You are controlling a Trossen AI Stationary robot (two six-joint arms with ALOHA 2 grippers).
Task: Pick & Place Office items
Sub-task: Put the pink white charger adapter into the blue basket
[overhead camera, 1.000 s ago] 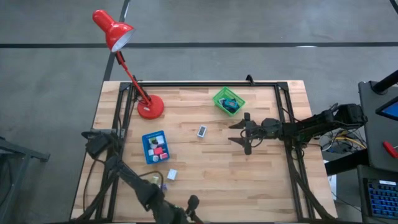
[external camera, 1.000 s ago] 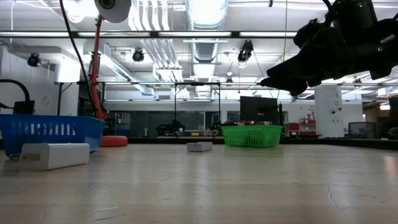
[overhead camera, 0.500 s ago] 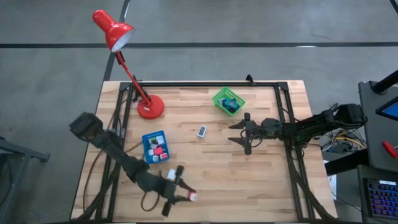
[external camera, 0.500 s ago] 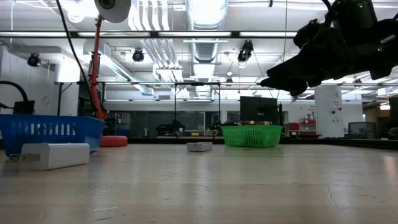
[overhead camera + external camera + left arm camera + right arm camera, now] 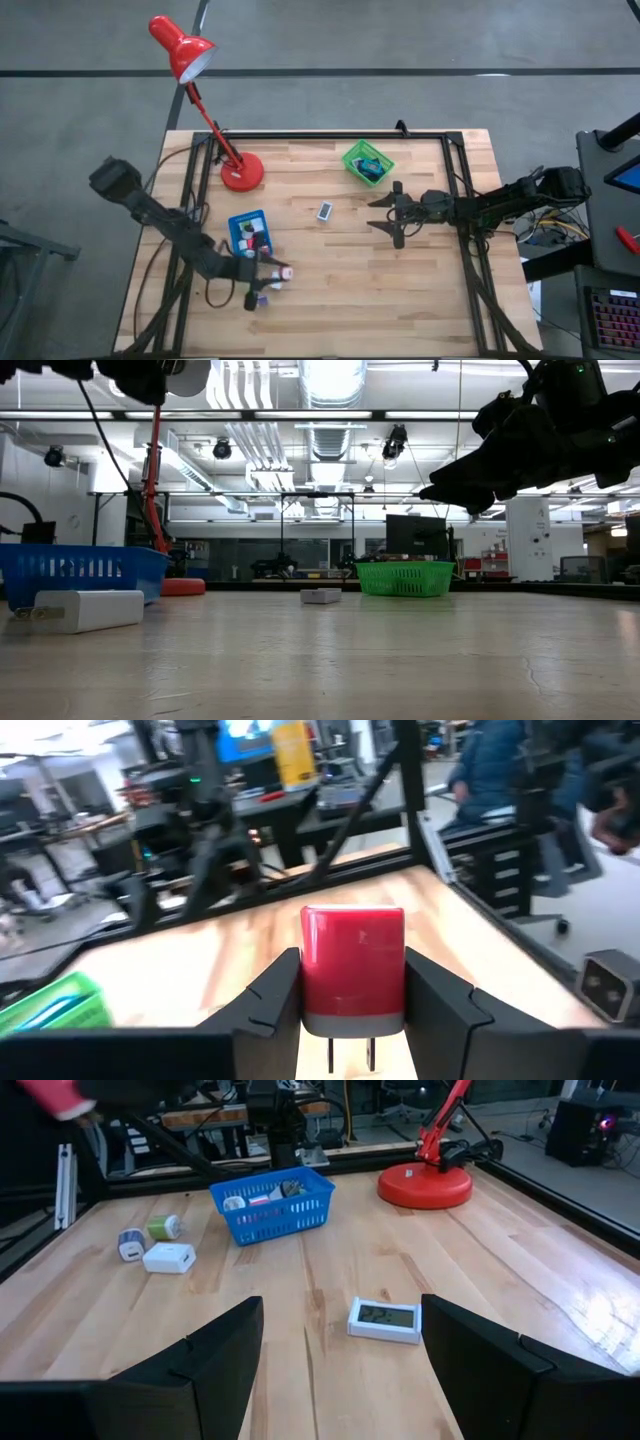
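1. On my far left the red desk lamp (image 5: 190, 60) leans over the table's back corner, its round base (image 5: 242, 173) on the wood.
2. My left gripper (image 5: 268, 281) hangs just in front of the blue tray (image 5: 236, 247), clenched on a red charger block (image 5: 352, 962) — in the left wrist view its grey end and two prongs point down between the fingers (image 5: 268, 1005).
3. Below that gripper a white charger block (image 5: 169, 1258) rests on the table, with a small green piece (image 5: 163, 1227) and a bluish piece (image 5: 131, 1242) just beside it.
4. The blue tray holds several small items — I can make out red and white ones.
5. Mid-table lies a flat white rectangular piece with a display (image 5: 324, 211).
6. The green basket (image 5: 367, 162) sits near the back edge, with teal contents.
7. My right gripper (image 5: 392, 214) hovers right of centre above the table, fingers (image 5: 216, 1351) spread apart, grasping nothing.
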